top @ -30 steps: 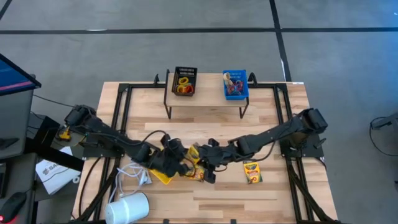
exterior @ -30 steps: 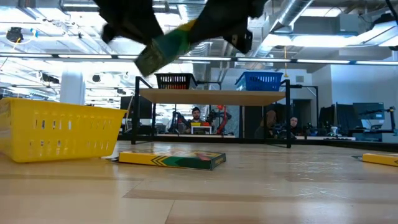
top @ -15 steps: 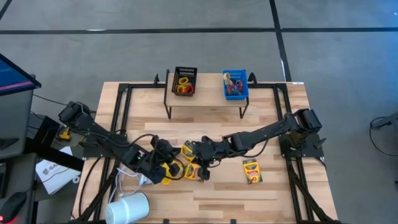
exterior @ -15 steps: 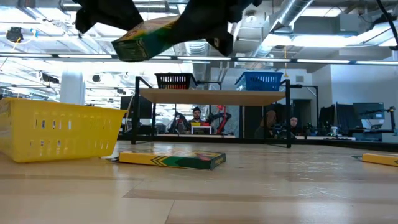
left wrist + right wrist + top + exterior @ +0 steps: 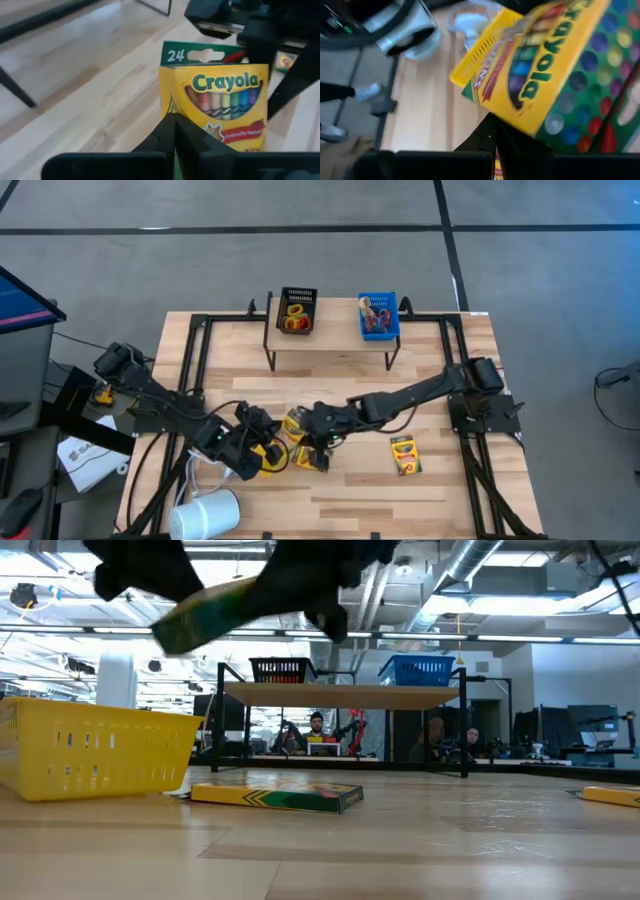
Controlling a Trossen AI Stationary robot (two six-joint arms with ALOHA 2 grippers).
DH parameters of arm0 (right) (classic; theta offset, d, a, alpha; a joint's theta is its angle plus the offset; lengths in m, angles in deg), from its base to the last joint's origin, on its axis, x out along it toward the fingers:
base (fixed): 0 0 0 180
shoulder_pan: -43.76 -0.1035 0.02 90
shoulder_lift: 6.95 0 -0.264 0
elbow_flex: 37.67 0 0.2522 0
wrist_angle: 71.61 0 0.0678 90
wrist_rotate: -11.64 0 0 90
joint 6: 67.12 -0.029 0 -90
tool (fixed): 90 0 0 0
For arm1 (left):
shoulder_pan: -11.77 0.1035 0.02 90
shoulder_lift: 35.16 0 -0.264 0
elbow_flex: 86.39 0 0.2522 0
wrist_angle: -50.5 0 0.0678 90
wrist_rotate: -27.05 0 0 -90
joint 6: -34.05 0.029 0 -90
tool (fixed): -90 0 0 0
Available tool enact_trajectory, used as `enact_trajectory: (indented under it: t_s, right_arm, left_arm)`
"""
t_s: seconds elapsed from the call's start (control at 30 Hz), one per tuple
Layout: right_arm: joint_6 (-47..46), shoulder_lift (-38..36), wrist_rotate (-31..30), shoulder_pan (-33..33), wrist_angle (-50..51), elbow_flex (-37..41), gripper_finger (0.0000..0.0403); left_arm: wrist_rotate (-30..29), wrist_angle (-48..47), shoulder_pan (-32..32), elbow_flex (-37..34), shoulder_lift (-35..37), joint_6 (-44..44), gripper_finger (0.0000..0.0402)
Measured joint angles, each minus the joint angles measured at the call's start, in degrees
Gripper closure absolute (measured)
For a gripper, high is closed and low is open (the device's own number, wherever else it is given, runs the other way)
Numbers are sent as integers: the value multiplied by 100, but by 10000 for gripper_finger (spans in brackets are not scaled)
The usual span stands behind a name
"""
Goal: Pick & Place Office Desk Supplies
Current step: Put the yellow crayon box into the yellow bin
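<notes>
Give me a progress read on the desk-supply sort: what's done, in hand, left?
Done: rubber-band rings sit in the black bin and blue bin on the shelf. In hand: both grippers are shut on one raised crayon box, left gripper, right gripper, near the yellow bin. Left: two crayon boxes on the table.

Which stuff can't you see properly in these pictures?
- High view: the yellow bin is mostly covered by the left gripper.
- Low view: the lifted crayon box is blurred, and dark arms cover its ends.
- High view: items in the blue bin and black bin are too small to name.
- Right wrist view: the white cylinder is cut by an arm.
</notes>
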Motion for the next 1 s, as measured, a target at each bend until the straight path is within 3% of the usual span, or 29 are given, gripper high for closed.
enact_trajectory:
  t_s: [0.13,0.37,1.0]
  right_arm:
    - [206,362,68,14,201,-397,403]
    - [357,371,312,113,194,-643,403]
    - [550,1050,483,406,235,-1135,403]
  left_arm:
    - [-134,-406,-246,-5,-9,-581,402]
    - [-616,-957,-718,17,-2,-1700,402]
    - [-510,-1178,-887,43,-186,-2552,401]
